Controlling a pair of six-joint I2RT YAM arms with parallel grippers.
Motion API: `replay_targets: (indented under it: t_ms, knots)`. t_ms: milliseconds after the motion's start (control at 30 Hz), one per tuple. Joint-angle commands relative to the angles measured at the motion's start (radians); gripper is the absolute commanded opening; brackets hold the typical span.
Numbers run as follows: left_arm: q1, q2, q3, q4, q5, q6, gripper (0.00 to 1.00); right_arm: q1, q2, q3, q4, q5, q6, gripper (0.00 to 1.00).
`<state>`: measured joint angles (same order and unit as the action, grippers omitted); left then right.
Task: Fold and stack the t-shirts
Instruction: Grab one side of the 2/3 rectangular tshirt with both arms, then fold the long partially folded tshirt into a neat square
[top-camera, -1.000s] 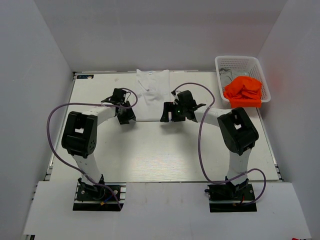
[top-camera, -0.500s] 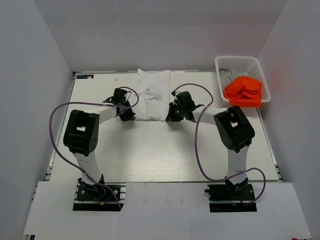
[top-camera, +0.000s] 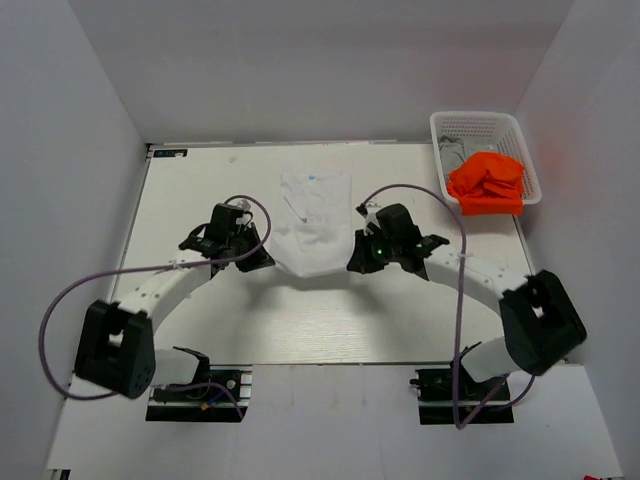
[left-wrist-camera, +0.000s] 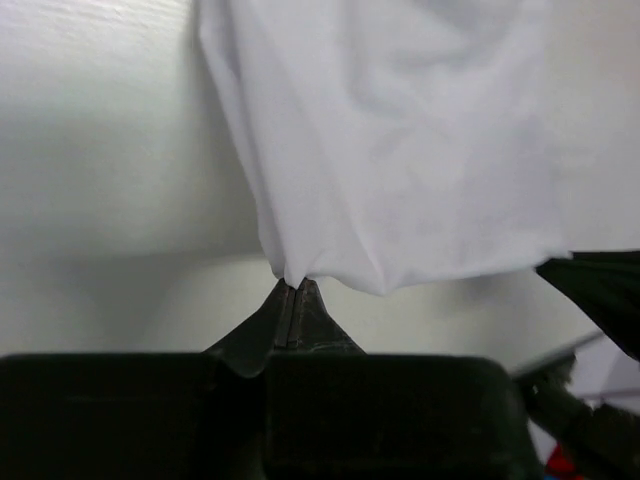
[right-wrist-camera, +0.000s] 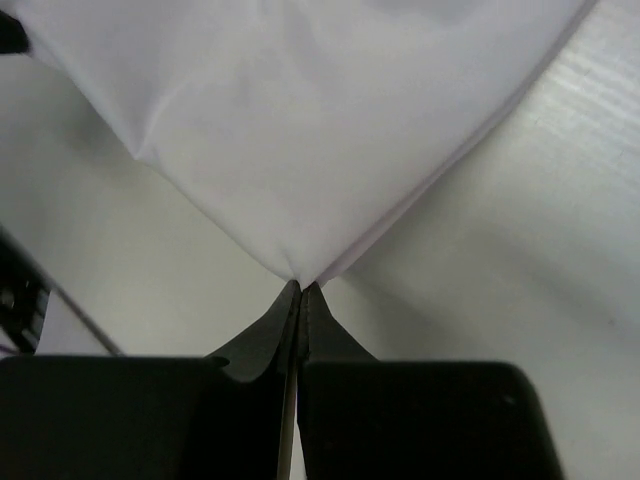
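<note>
1. The white t-shirt (top-camera: 313, 222) lies at the middle of the table (top-camera: 190, 185) as a narrow strip. Its far end is flat on the surface and its near end is raised.
2. Its long axis runs straight away from the arm bases, near to far. A small blue mark by the far end is probably the neck label, so the collar likely points away and the hem towards the arms.
3. The left gripper (top-camera: 256, 259) is pressed together on the near left corner. In the left wrist view the fingertips (left-wrist-camera: 295, 292) meet on a point of cloth (left-wrist-camera: 400, 150).
4. The right gripper (top-camera: 357, 263) pinches the near right corner in the same way (right-wrist-camera: 300, 290), with the cloth (right-wrist-camera: 300, 120) fanning out from that point.
5. The shirt lies beyond both grippers, on their far side, and its near edge sags between them. Neither arm is nearer, since each holds its own corner.
6. My judgement is that the next move lifts the whole shirt off the table, both arms level.
7. The orange t-shirt (top-camera: 486, 182) and the grey t-shirt (top-camera: 452, 152) lie crumpled in the basket (top-camera: 480, 117) at the far right, well apart from both arms.
</note>
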<state>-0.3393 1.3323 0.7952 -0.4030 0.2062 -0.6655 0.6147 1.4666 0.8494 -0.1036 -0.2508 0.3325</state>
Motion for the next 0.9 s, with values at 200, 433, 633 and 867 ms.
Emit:
replay_targets:
  t_ms: [200,433,633,867]
  knots:
    - [-0.049,-0.338,0.059,-0.191,0.087,-0.023,0.00,0.026,-0.342,0.011,-0.188,-0.047,-0.033,0.00]
    - [-0.049,-0.295,0.167,-0.111,-0.011,-0.026,0.00,0.010,-0.302,0.124,-0.180,0.088,-0.012,0.00]
    - [-0.049,-0.152,0.265,-0.063,-0.137,-0.026,0.00,-0.027,-0.204,0.206,-0.171,0.145,0.037,0.00]
    - [-0.027,0.049,0.401,-0.073,-0.234,-0.026,0.00,-0.098,-0.045,0.286,-0.183,0.104,0.043,0.00]
